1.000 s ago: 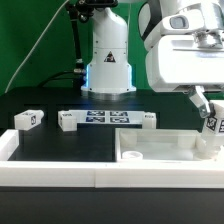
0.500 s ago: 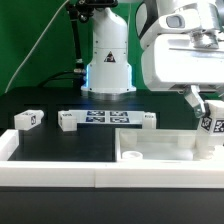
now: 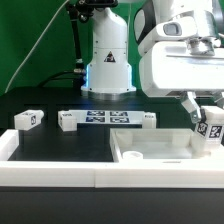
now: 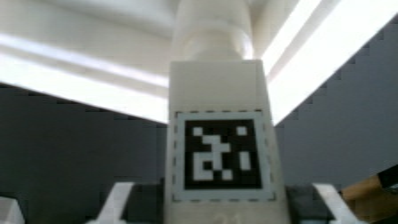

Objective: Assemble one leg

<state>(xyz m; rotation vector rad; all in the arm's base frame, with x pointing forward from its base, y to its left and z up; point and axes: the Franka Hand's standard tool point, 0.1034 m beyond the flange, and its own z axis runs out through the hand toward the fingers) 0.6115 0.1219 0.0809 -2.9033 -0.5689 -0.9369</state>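
My gripper (image 3: 207,120) is shut on a leg (image 3: 212,128), a small white block with black-and-white tags. I hold it roughly upright at the near right corner of the white tabletop (image 3: 150,155), which lies at the exterior view's right. In the wrist view the leg (image 4: 219,110) fills the middle with its tag facing the camera. My gripper (image 4: 221,197) has a finger (image 4: 121,200) on each side of it. Whether the leg's lower end touches the tabletop is hidden.
Three more legs lie on the black table: one (image 3: 27,119) at the exterior view's left, one (image 3: 67,121) and one (image 3: 147,120) at the ends of the marker board (image 3: 105,118). The robot base (image 3: 108,60) stands behind. A white frame (image 3: 50,172) borders the front.
My hand has shifted a little to the exterior view's left while still holding the leg. The tabletop has moved slightly left with it.
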